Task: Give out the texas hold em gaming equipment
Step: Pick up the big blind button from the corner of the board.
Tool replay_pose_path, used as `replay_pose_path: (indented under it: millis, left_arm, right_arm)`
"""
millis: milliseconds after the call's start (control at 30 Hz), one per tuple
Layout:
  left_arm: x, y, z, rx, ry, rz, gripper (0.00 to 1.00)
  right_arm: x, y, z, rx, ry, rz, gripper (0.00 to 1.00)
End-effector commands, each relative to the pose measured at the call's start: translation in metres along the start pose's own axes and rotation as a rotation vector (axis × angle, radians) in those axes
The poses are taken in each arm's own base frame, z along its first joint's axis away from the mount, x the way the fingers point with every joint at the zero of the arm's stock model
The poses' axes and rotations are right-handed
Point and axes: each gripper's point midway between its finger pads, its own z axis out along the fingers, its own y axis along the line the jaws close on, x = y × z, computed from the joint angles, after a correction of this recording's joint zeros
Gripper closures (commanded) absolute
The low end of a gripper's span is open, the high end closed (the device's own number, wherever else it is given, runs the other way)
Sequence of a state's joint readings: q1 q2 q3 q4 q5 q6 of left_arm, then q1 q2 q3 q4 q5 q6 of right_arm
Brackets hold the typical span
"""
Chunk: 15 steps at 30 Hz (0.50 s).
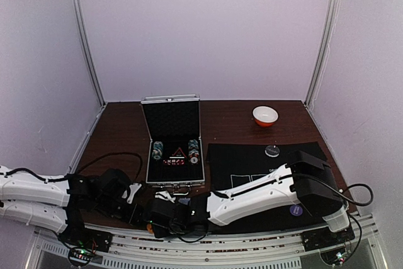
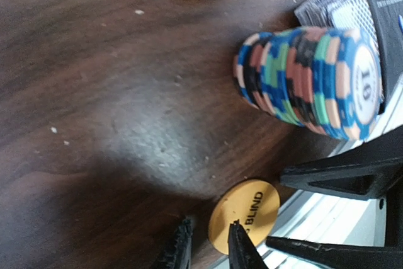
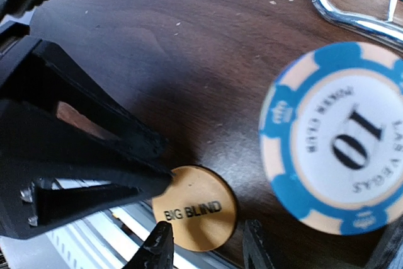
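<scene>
Near edge, centre: orange disc [image 3: 195, 209], lettered BIG BLIND, at the lip of the table [image 1: 119, 124], its rim overlapping the pale rail [image 1: 252, 250]. Left arm [image 1: 34, 196]: lies low along the near edge and reaches rightward. The left gripper [image 2: 210, 234] is rolled, so the scene reads sideways in its camera. Its jaws are partly apart, tips at the orange disc's rim, one finger [image 2: 242, 250] crossing its face; whether they nip it cannot be told. Right arm [image 1: 258, 193]: stretched leftward across the front. The right gripper [image 3: 208, 228] is over the orange disc, jaws partly apart, one finger at either side of it, with a sliver of table showing beside one of them. Just beyond: stack [image 2: 308, 80] of striped chips, the top chip a blue 10. Beside it: cards [image 2: 337, 4], grey-blue backs. Next: chrome handle [image 3: 340, 11] of the case [image 1: 171, 121], lid raised, with two chip stacks [image 1: 157, 150] inside. Right of the case: black mat [image 1: 252, 162], carrying a pale grey disc [image 1: 272, 150] toward its far edge and a purple disc [image 1: 296, 209] close by the right arm. Far right: bowl [image 1: 265, 116], white and orange.
</scene>
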State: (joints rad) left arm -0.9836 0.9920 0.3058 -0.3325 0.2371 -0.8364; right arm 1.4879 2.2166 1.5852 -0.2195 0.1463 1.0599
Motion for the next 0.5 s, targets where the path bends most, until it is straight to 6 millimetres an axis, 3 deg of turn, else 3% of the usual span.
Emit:
replay_pose_path:
  millis: [0, 467]
  left_arm:
    - [0.014, -0.002, 0.003, 0.029, 0.041, -0.003, 0.77]
    - [0.032, -0.012, 0.006, 0.081, 0.105, 0.024, 0.80]
  right_arm:
    - [0.019, -0.006, 0.007, -0.018, 0.066, 0.020, 0.60]
    - [0.026, 0.003, -0.002, -0.129, 0.091, 0.107, 0.62]
